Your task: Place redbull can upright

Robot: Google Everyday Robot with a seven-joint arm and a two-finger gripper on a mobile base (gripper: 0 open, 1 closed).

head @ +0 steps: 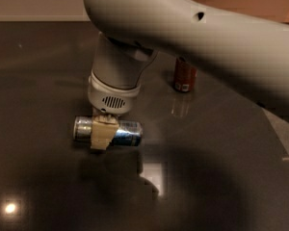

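Camera view looks down on a dark glossy table (pixel 43 71), and the redbull can (pixel 128 133) is held on its side above it, its long axis running left to right, the silver end to the left and the blue print to the right. The gripper (pixel 105 129) sits directly over the can's middle, a little toward its silver end. Its jaws are drawn in on the can: the near tan finger (pixel 102 134) lies flat across the can's front side, while the far one is hidden behind the can. Straight above the can the round grey wrist (pixel 116 76) points down at the table. From the wrist the thick pale arm (pixel 207 37) bends at an elbow and stretches away up and to the right of the can, filling the upper part of the view. Behind the can and to its right, well apart from it, a dark red can (pixel 184 76) stands upright on the table, partly covered by the arm.
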